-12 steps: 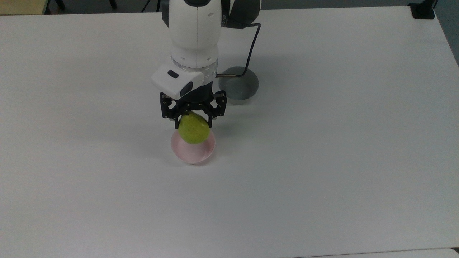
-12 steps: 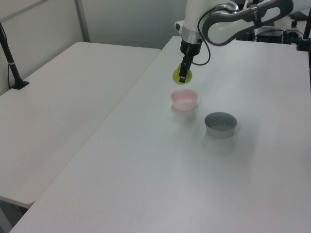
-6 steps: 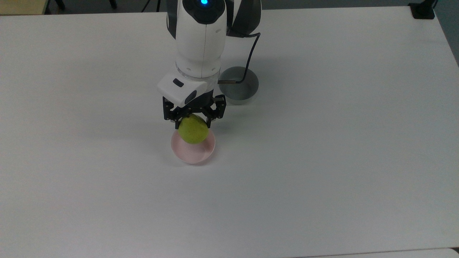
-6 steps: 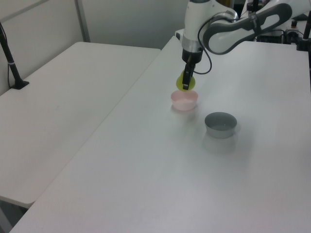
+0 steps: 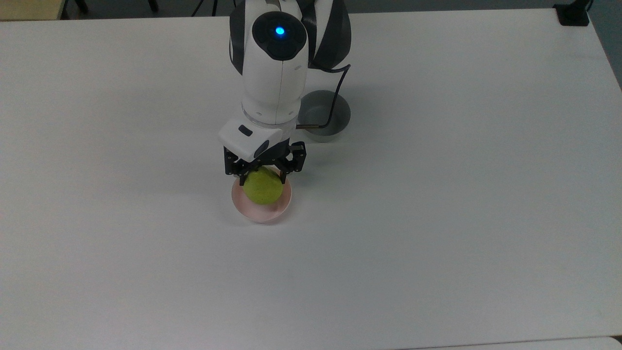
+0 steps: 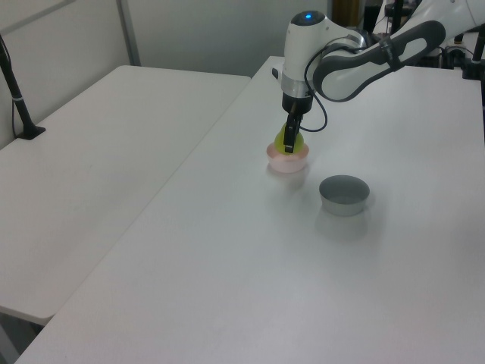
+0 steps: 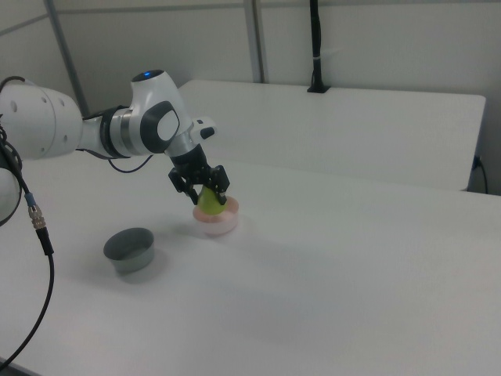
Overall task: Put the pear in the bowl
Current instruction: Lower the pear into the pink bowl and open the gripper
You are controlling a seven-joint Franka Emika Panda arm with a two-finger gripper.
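Lowered into pink bowl [image 5: 265,211], glossy yellow-green pear [image 5: 263,188], pinched by tool [image 5: 263,173]

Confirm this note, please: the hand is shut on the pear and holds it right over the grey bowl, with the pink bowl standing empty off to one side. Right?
Not quite. The hand is shut on the pear, but it holds it over the pink bowl, as the top view shows. The grey bowl is the one standing empty off to one side.
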